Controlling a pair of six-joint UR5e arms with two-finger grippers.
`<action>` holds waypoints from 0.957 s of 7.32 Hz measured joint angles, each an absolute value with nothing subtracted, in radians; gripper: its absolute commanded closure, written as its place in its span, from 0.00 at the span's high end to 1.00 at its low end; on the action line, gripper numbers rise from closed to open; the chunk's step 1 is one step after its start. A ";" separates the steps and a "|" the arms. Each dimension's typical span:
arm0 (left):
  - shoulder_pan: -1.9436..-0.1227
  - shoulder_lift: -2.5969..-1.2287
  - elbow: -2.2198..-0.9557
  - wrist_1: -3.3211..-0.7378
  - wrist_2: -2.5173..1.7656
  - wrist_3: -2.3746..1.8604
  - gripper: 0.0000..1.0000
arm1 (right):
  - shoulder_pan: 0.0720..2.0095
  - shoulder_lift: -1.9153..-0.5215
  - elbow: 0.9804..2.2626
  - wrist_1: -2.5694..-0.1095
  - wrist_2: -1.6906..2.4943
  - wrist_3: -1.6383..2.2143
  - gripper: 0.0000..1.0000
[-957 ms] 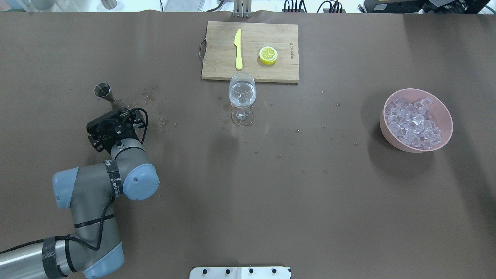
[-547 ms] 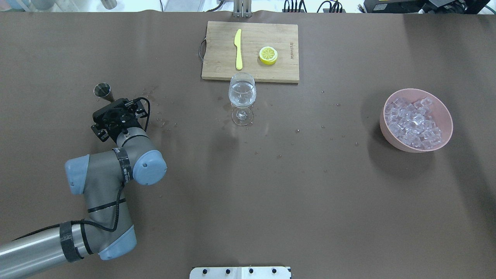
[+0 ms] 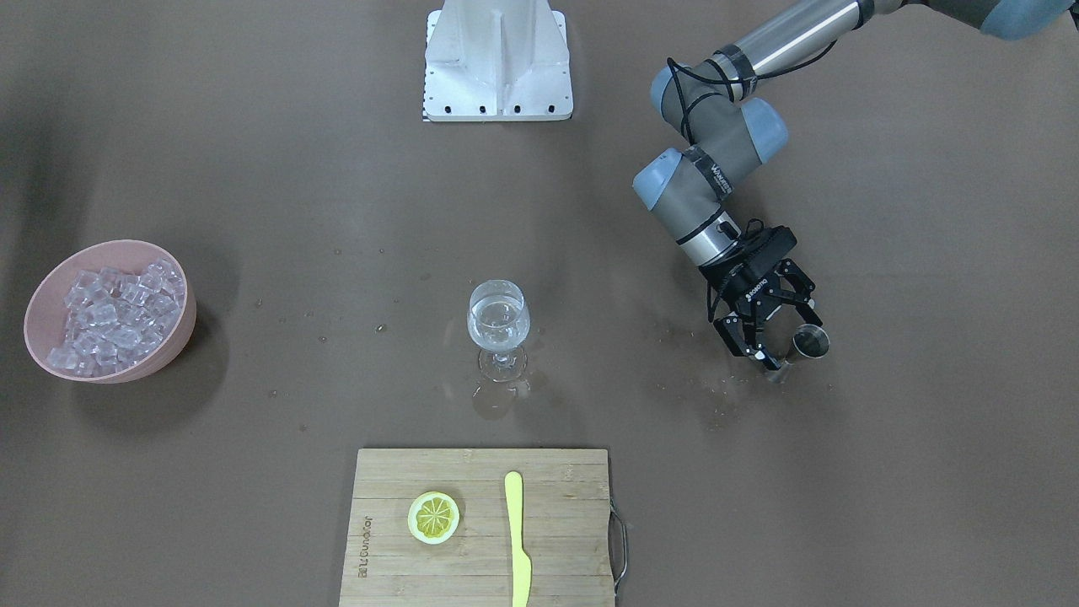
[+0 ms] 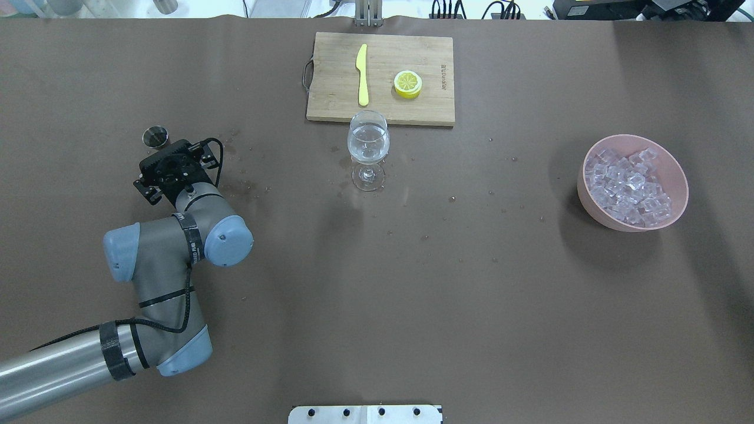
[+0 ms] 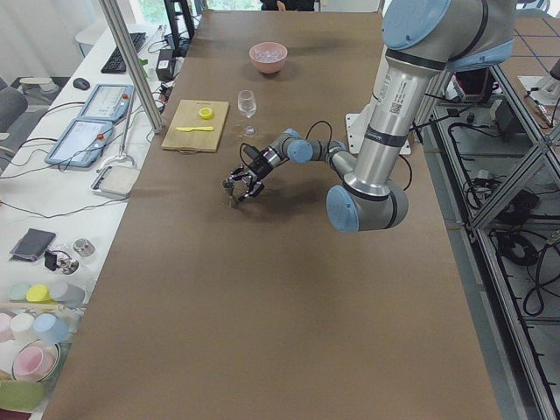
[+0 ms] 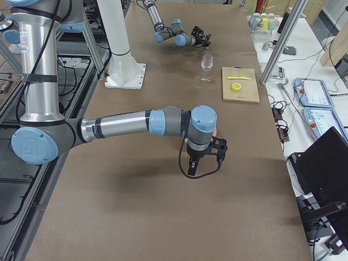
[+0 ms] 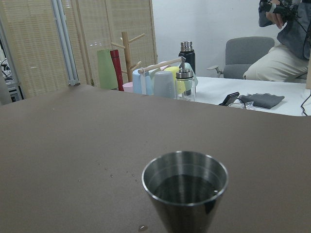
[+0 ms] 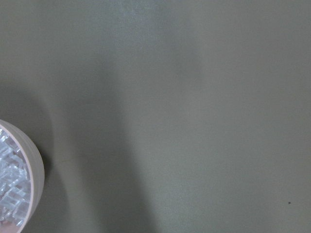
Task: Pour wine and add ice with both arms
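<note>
The wine (image 3: pixel 497 335) sits in the glass (image 3: pixel 498 308). The ice (image 3: pixel 114 308) heaps in a pink bowl (image 3: pixel 187 327) well off on the glass's robot-right side. Opposite, our left end effector (image 3: pixel 769 335), fingers spread, hangs beside the upright jigger (image 3: pixel 811 341). We judge it should move in straight, without clipping the jigger. The right end effector (image 6: pixel 204 163) is open.

A brown surface (image 4: pixel 412 294) is filling the room's middle. A white bench (image 5: pixel 44 210) is running alongside, carrying tablets (image 5: pixel 83 140). Beyond it, slatted blinds (image 7: pixel 34 43) are hanging beside a white wall (image 7: pixel 209 19) — a grey chair (image 7: pixel 248 51) is standing near a wooden cup rack (image 7: pixel 127 53).
</note>
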State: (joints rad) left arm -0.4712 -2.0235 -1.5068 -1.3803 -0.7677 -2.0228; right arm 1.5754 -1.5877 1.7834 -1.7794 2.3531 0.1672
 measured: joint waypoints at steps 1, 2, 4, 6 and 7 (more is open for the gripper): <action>-0.473 -2.026 -1.490 -1.383 -0.764 -2.029 0.98 | 1.575 -1.588 1.785 -1.779 2.354 0.167 1.00; -0.476 -2.029 -1.475 -1.385 -0.763 -2.033 0.98 | 1.575 -1.588 1.787 -1.779 2.355 0.168 1.00; -0.483 -2.038 -1.453 -1.387 -0.759 -2.035 0.97 | 1.575 -1.588 1.788 -1.779 2.356 0.169 1.00; -0.487 -2.053 -1.430 -1.387 -0.751 -2.035 0.85 | 1.575 -1.588 1.788 -1.779 2.355 0.169 1.00; -0.489 -2.057 -1.425 -1.387 -0.750 -2.034 0.69 | 1.575 -1.588 1.787 -1.779 2.355 0.169 1.00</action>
